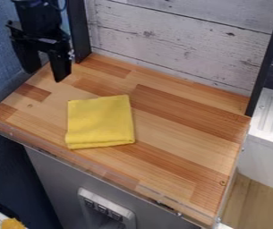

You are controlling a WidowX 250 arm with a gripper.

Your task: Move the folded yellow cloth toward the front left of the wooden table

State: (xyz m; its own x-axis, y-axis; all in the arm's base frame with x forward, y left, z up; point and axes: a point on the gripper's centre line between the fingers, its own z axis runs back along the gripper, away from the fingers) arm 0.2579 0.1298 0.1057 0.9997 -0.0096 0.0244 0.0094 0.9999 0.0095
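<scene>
Yellow cloth, folded, lower right of gripper

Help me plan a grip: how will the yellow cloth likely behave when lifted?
The folded yellow cloth looks soft, so it would probably droop. Layers show at its near edge; pinching just one may unfold it. Lying flat on the counter, it probably won't roll.

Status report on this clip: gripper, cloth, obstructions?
Gripper open and empty, upper left. Yellow cloth folded on wooden counter, untouched. Nothing seen covering the cloth.
</scene>
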